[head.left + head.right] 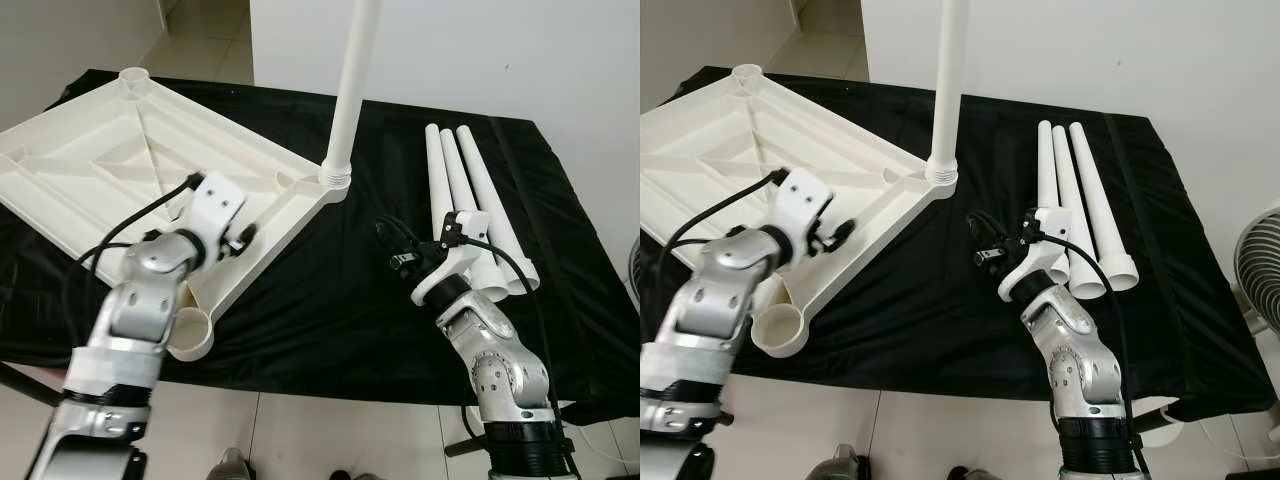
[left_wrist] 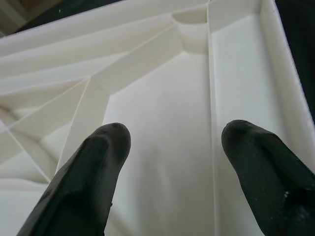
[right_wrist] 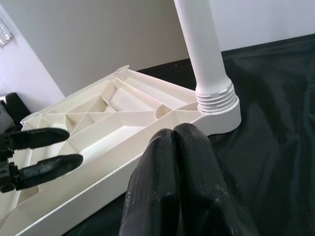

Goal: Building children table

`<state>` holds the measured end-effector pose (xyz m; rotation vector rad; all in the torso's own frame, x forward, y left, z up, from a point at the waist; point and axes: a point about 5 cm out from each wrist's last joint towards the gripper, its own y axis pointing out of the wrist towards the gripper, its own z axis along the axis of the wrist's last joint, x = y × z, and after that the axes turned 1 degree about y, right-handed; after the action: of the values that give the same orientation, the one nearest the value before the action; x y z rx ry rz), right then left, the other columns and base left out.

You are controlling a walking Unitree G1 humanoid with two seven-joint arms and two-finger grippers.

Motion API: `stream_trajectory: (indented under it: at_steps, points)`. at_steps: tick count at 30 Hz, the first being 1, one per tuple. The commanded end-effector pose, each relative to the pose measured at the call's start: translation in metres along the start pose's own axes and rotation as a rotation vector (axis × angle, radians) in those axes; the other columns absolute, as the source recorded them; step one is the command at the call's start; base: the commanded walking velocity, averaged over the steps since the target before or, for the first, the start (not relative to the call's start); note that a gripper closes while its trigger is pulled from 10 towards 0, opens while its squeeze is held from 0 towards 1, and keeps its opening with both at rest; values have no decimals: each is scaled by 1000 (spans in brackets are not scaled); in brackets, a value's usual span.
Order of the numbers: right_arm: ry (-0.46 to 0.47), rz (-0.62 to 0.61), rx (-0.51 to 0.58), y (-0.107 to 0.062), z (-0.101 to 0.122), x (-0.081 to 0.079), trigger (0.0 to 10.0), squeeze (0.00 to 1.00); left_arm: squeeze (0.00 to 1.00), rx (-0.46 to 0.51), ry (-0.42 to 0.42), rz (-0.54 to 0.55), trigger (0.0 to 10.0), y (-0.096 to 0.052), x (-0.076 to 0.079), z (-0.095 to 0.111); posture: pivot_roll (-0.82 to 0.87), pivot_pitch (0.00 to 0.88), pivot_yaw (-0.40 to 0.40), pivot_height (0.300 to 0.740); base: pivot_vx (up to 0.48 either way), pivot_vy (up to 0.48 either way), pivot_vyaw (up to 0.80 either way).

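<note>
One leg (image 1: pixel 352 90) stands screwed into the corner socket of the upturned top (image 1: pixel 130 150), which lies on the black tabletop (image 1: pixel 330 300) at ten o'clock; three loose legs (image 1: pixel 465 200) lie at two o'clock. The left claw (image 1: pixel 243 236) hovers spread wide over the top's ribbed underside, gripping nothing. The right claw (image 1: pixel 392 243), pinched closed and empty, sits just beside the loose legs. Risks: the near socket (image 1: pixel 190 333) lies just inside the edge, so a push that way could slide the top over it, and a sideways swipe could knock the standing leg or roll the loose ones off.
</note>
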<state>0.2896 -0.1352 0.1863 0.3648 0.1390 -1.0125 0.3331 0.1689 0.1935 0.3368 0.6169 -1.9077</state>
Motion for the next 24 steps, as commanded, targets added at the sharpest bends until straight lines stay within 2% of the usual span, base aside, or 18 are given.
stream_trajectory:
  at_steps: [1, 5, 6, 11, 17, 21, 22, 24]
  points:
    - [-5, -8, -3, -3, -1, 3, 10000, 0, 0, -125, 66, 9, 10000, -6, -8, -27, 138, 94, -48, 740, 0, 0, 0]
    - [-5, -8, -3, -3, 0, 3, 10000, 0, 0, -142, 78, 10, 10000, -7, -9, -31, 138, 95, -50, 740, 0, 0, 0]
    - [-6, -8, -3, -3, 0, 3, 10000, 0, 0, -160, 106, -7, 10000, -9, -9, -35, 138, 95, -51, 740, 0, 0, 0]
    - [-9, -7, -4, -2, 1, 4, 10000, 0, 0, -207, 140, -81, 10000, -13, -1, -44, 139, 95, -57, 740, 0, 0, 0]
    - [-14, -5, -3, -1, 2, 5, 10000, 0, 0, -211, 152, -237, 10000, -12, 27, -51, 130, 89, -60, 740, 0, 0, 0]
    - [-19, -6, 1, 0, 4, 6, 10000, 0, 0, -180, 119, -302, 10000, -7, 42, -49, 118, 83, -57, 740, 0, 0, 0]
    - [-19, -6, 1, 0, 4, 6, 10000, 0, 0, -180, 119, -302, 10000, -7, 42, -49, 118, 83, -57, 740, 0, 0, 0]
    - [-26, -12, 5, 0, 5, 7, 10000, 0, 0, -145, 102, -345, 10000, 0, 55, -41, 111, 79, -54, 740, 0, 0, 0]
